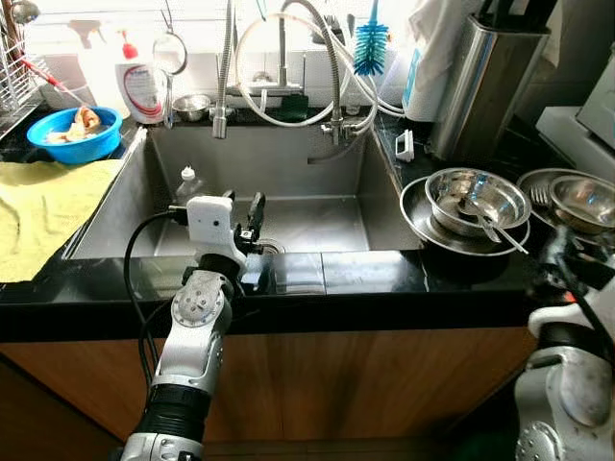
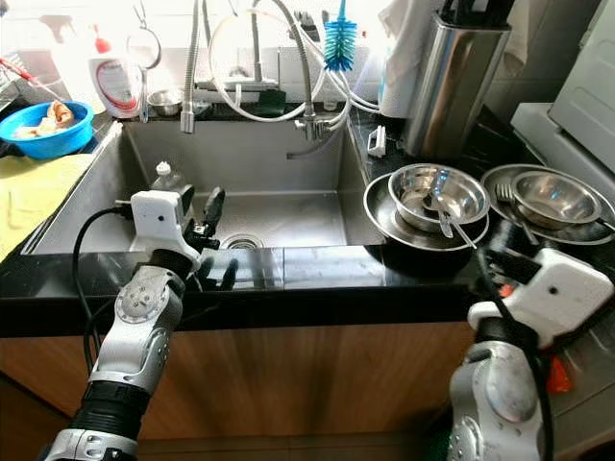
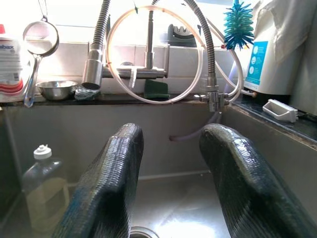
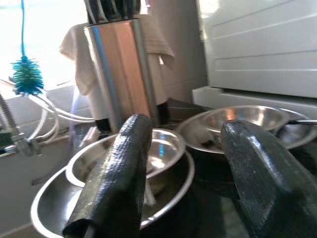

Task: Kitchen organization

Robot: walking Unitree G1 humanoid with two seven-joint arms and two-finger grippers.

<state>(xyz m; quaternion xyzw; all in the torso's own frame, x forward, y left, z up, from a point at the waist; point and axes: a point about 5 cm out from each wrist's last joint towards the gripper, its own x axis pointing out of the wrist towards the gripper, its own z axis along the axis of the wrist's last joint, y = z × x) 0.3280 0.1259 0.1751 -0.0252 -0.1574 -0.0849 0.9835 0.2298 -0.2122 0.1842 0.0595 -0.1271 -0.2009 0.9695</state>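
Black countertop (image 1: pixel 384 274) around a steel sink (image 1: pixel 317 216). Left gripper (image 1: pixel 252 229) over the near sink edge, fingers parted, empty. Right gripper (image 4: pixel 183 173) low at the counter's right, spread wide, empty, facing the steel bowls (image 1: pixel 478 197).

Progress, judged: barely begun, nothing held.

Count: two bowl stacks on the counter, one clear bottle (image 1: pixel 187 181) in the sink, one blue bowl (image 1: pixel 74 133), one blue bottle brush (image 1: pixel 370 43) at the back.

On the worktop's right side stand four steel bowls (image 1: pixel 478 197), stacked in two pairs. One small steel bowl (image 1: pixel 192 106) sits at the back edge, one blue bowl (image 1: pixel 74 133) at the left corner. Three bottles: one (image 1: pixel 187 182) in the sink, two (image 1: pixel 140 84) behind it.
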